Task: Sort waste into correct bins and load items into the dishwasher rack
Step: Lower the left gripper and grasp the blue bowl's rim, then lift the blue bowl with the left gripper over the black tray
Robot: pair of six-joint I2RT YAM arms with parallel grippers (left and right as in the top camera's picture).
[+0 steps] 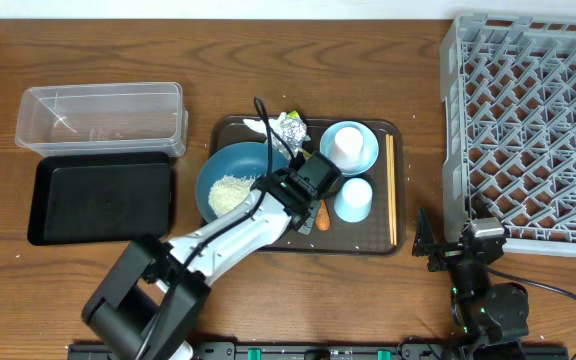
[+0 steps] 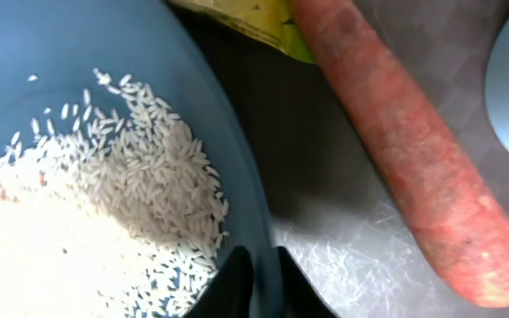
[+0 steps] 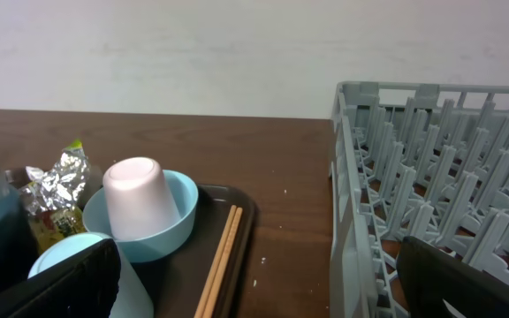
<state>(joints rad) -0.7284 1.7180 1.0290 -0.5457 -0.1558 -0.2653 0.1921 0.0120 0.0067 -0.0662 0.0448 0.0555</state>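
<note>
left gripper (image 2: 269,287) clamps the bowl (image 2: 78,53) rim, sausage (image 2: 414,150) just beside it. right gripper (image 3: 259,283) spread wide, holding nothing.

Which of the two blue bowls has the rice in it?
The large dark-blue bowl at the brown tray's left end, its rim pinched by the left gripper. The small pale-blue bowl holds only an upturned white cup.
</note>
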